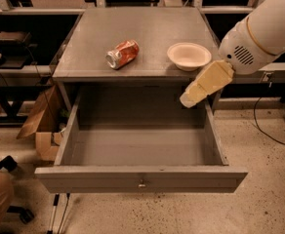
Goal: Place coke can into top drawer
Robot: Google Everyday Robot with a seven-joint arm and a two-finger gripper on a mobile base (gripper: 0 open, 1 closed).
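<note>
At your left, a cardboard box [36,126] sits half hidden by the cabinet. The coke can [122,54] lies on its side on the counter [147,26], left of the bowl [189,56]. Below, the top drawer [98,178] stands pulled out. The tool [189,98] hangs over its right rear corner; you cannot tell whether it is spread or pressed together. Its arm is cut off at the right edge.

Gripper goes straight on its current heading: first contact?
Likely the floor of the top drawer: the gripper sits near its right rear corner, aimed down-left inside. The coke can and bowl are off that line. Depth uncertain.
</note>
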